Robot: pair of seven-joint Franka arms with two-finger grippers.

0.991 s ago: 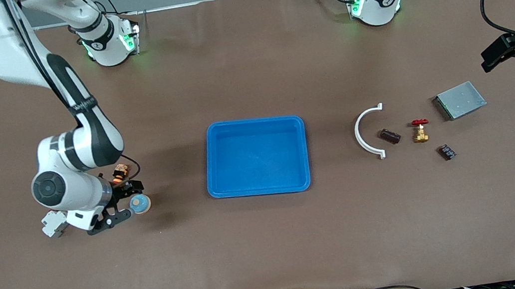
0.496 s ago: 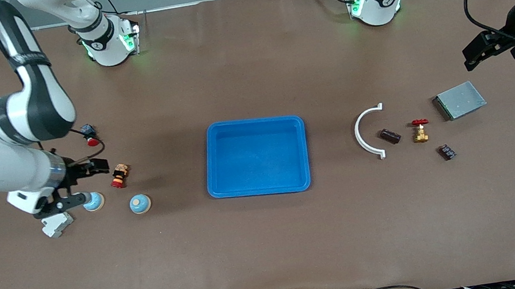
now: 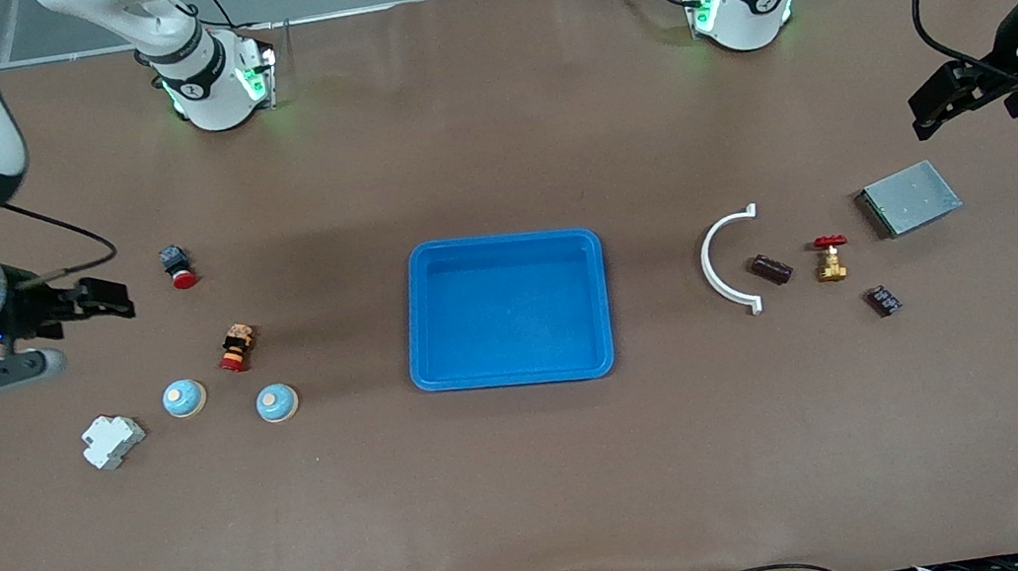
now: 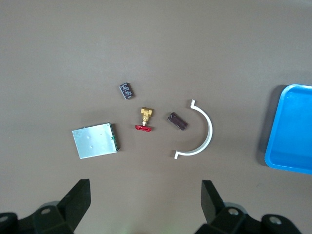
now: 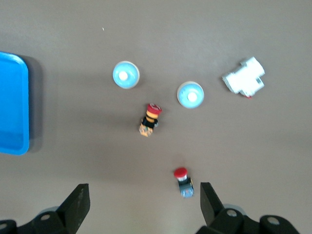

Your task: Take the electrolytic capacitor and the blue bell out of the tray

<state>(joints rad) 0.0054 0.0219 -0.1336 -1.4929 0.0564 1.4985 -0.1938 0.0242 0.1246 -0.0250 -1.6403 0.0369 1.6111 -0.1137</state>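
I see an empty blue tray (image 3: 508, 309) mid-tabletop (image 3: 539, 500), both end effectors hovering open at either end.

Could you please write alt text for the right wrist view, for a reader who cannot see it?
The open right gripper hangs over a brown table with two blue bells, a white block, a small figure and a red-capped button; a blue tray sits at the edge.

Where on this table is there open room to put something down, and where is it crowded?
Open: inside the blue tray, and the wide strip between it and the front edge. Crowded: around the two blue bells and around the white curved bracket and red-handled valve.
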